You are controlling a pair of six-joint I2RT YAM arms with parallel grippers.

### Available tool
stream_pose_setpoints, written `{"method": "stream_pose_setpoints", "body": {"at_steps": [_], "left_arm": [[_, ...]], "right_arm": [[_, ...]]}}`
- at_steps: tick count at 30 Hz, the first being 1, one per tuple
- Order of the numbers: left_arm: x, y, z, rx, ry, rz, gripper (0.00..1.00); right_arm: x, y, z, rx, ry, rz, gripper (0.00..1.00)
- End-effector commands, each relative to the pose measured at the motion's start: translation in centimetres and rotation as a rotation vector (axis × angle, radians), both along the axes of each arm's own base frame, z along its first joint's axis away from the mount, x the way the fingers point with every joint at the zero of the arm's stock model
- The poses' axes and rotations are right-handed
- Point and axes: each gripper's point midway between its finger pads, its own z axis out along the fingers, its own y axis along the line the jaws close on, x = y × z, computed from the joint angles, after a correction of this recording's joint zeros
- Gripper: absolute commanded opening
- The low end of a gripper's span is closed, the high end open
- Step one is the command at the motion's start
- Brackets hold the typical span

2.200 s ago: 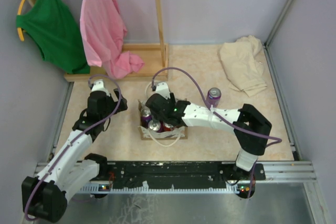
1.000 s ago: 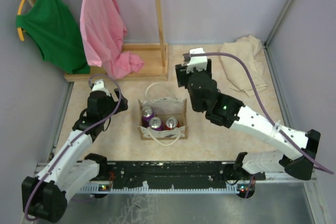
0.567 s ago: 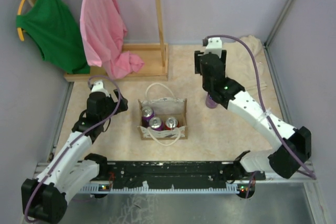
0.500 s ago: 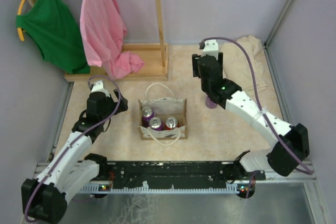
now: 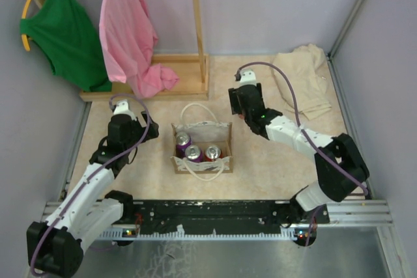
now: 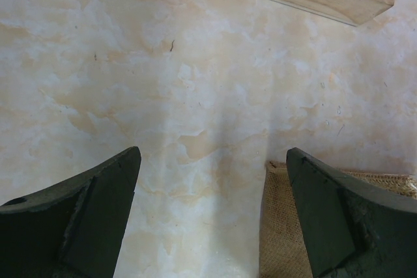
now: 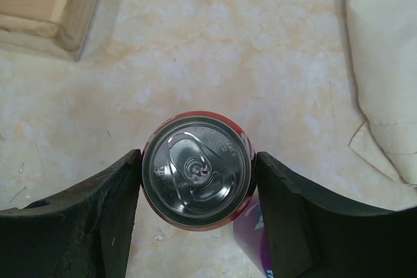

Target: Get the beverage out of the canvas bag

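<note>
While the left tool [image 6: 213, 157] gapes beside the canvas bag [image 5: 207, 132], the right tool [image 7: 199, 158] clamps a red can [image 7: 197, 174].

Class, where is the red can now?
Right wrist view: the red can is clamped in the right pincer, right of the canvas bag, a purple can beside it.

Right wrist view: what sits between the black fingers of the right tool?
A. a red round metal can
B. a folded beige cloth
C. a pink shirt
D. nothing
A: the red round metal can touches both fingers of the right tool, its silver top facing the camera.
</note>
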Motion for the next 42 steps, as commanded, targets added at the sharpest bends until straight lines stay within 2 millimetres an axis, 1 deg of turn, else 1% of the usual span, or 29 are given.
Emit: {"method": "stream_pose_setpoints", "body": {"at_steps": [1,6,13,16,17,18,20,21,22,23,24,29,32,35,38,41,42], "left_arm": [[0.2,-0.3,0.5,-0.008,-0.020,-0.010,0.99],[0.2,-0.2,0.1,-0.003,-0.005,-0.008,0.99],[0.0,0.0,-0.1,0.004,-0.001,-0.001,0.99],[0.1,0.0,0.0,0.005,-0.001,-0.001,0.99],[0.1,0.0,0.0,0.004,-0.002,-0.001,0.99],[0.1,0.0,0.0,0.004,-0.004,-0.001,0.99],[0.1,-0.1,0.1,0.003,-0.005,-0.002,0.99],[0.1,0.0,0.1,0.004,-0.005,-0.002,0.99],[0.1,-0.1,0.1,0.003,-0.005,-0.004,0.99],[0.1,-0.1,0.1,0.004,-0.003,-0.006,0.99],[0.1,-0.1,0.0,0.003,-0.002,-0.007,0.99],[0.0,-0.2,-0.2,0.002,0.006,-0.008,0.99],[-0.1,-0.1,-0.2,0.002,0.004,-0.008,0.99],[-0.1,-0.1,0.0,0.002,-0.001,-0.007,0.99],[-0.1,-0.2,0.0,0.000,-0.002,-0.009,0.99],[-0.1,-0.2,0.0,-0.001,0.000,-0.010,0.99],[-0.1,-0.2,0.0,-0.002,0.001,-0.011,0.99]], "right_arm": [[2.5,1.8,3.0,0.150,-0.148,0.018,0.00],[2.7,2.1,1.0,0.163,-0.133,0.020,0.00],[2.2,1.7,0.1,0.173,-0.128,0.008,0.00],[1.8,1.6,-0.9,0.173,-0.103,0.004,0.00],[1.6,1.5,-1.3,0.178,-0.095,0.001,0.03],[1.4,1.4,-1.6,0.179,-0.087,-0.002,0.07],[1.1,1.2,-2.3,0.176,-0.071,-0.012,0.26],[1.0,1.0,-2.5,0.173,-0.064,-0.018,0.41],[0.9,0.9,-2.7,0.170,-0.056,-0.023,0.68],[0.8,0.7,-3.0,0.166,-0.049,-0.029,0.82],[0.7,0.6,-3.1,0.162,-0.047,-0.035,0.86],[0.7,0.4,-3.0,0.138,-0.046,-0.042,0.95],[1.0,0.7,-2.0,0.130,-0.064,-0.031,0.97],[1.4,1.4,0.4,0.123,-0.109,-0.018,0.98],[1.8,1.8,4.0,0.109,-0.172,-0.023,0.98],[1.9,2.1,8.3,0.090,-0.242,-0.037,0.98],[1.7,2.4,10.3,0.093,-0.274,-0.041,0.99]]}}
